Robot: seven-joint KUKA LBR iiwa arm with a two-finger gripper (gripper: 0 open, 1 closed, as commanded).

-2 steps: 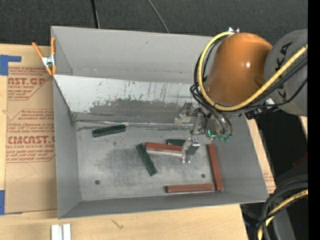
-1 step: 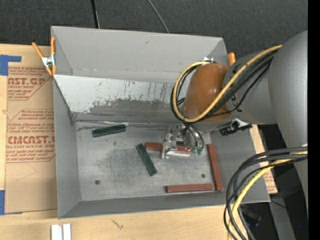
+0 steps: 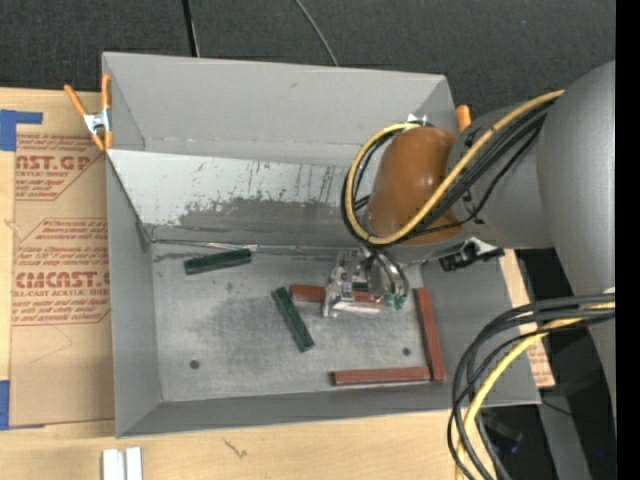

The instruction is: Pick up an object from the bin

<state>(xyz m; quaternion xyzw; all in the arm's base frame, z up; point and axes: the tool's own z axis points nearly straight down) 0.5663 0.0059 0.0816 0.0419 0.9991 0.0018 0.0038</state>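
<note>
My gripper [image 3: 350,298] is low over the bin floor, right of the middle, under the orange-covered wrist. Just left of its fingertips lies a short reddish-brown bar [image 3: 306,293], its right end reaching behind and past the fingers. A dark green bar [image 3: 294,319] lies at a slant a little further left and nearer the front. Whether the fingers are round the brown bar cannot be told.
Another dark green bar [image 3: 218,260] lies at the back left of the floor. A long brown bar [image 3: 379,376] lies along the front right, and a second brown bar [image 3: 430,333] runs along the right wall. The arm and its cables cover the bin's right back corner.
</note>
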